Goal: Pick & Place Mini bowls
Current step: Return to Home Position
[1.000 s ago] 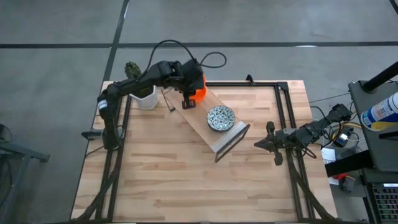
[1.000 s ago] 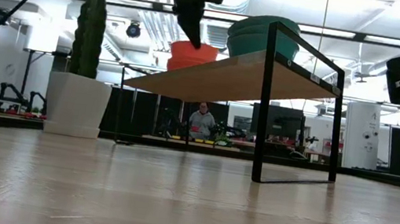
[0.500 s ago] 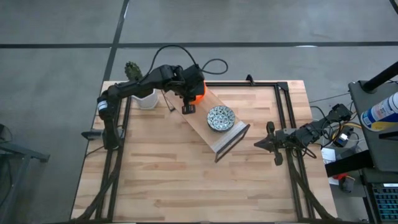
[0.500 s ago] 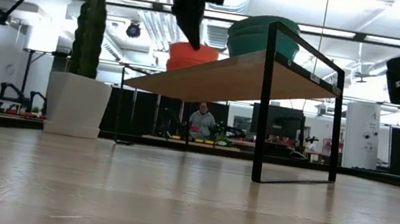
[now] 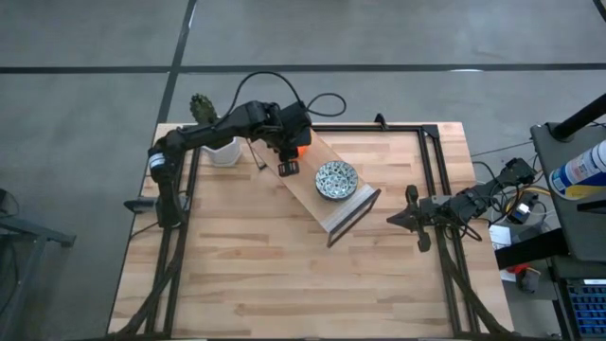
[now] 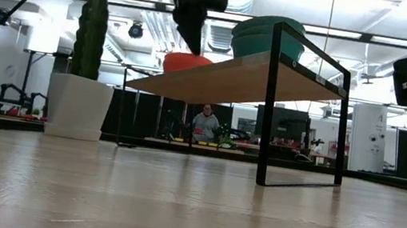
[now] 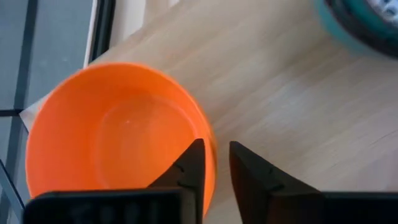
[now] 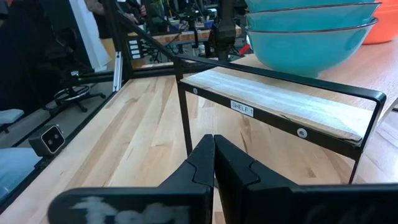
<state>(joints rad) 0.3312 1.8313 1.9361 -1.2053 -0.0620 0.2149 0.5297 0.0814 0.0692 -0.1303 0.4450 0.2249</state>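
A plain orange mini bowl sits at the far-left end of a raised wooden shelf; the high view shows only a sliver of this orange bowl beside my left gripper. That left gripper is opening on the bowl. A stack of patterned bowls, teal outside, stands on the middle of the shelf. My right gripper waits shut by the table's right edge, touching nothing. My left gripper is letting go of the orange bowl's rim on the side nearest the patterned stack. One finger is inside the bowl and the other outside. The fingers come from above, pointing down. The bowl rests upright on the shelf top.
A white pot with a cactus stands at the table's far-left corner, close to the left arm. The shelf has a black frame with legs. Bare wood lies toward the near edge. A person shows in the room behind.
My left gripper has moved down and slightly toward the near edge, and is now letting go of the orange bowl. The bowl has dropped from just above the shelf's far-left end until it sits on the board. The patterned stack and my right arm have kept still.
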